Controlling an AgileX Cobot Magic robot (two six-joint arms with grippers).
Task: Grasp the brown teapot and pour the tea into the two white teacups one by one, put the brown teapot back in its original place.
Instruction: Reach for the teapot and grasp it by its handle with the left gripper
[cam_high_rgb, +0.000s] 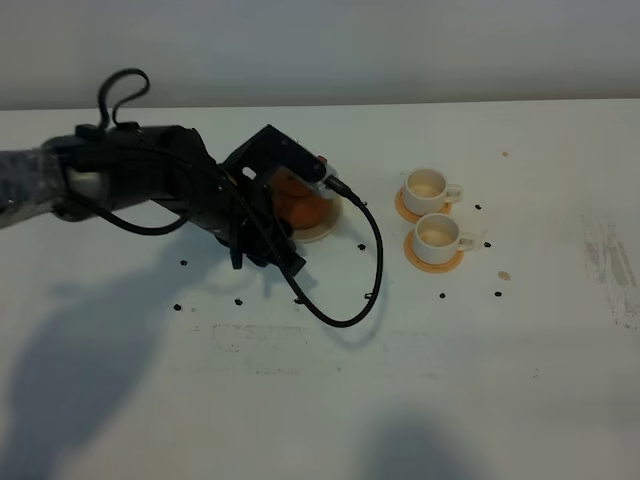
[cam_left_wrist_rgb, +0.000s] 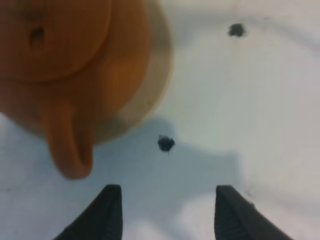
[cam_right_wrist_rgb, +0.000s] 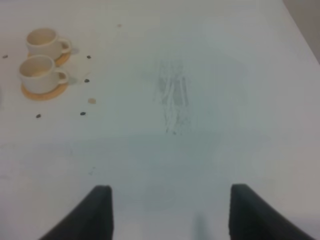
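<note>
The brown teapot (cam_left_wrist_rgb: 65, 60) stands on its round beige saucer (cam_left_wrist_rgb: 155, 85), seen close in the left wrist view with a stubby part jutting toward my fingers. My left gripper (cam_left_wrist_rgb: 167, 215) is open just beside the saucer, and nothing lies between its fingers. In the high view my left arm covers much of the teapot (cam_high_rgb: 303, 207) and the saucer (cam_high_rgb: 328, 230). The two white teacups (cam_high_rgb: 428, 187) (cam_high_rgb: 437, 234) sit on orange coasters to the right of it. My right gripper (cam_right_wrist_rgb: 167, 210) hangs open over bare table, with both teacups (cam_right_wrist_rgb: 42, 42) (cam_right_wrist_rgb: 37, 72) far from it.
A black cable (cam_high_rgb: 365, 270) loops from my left arm onto the white table (cam_high_rgb: 450, 380) in front of the saucer. Small dark specks (cam_high_rgb: 442, 296) dot the surface around the cups and the arm. A scuffed patch (cam_high_rgb: 610, 260) marks the right side.
</note>
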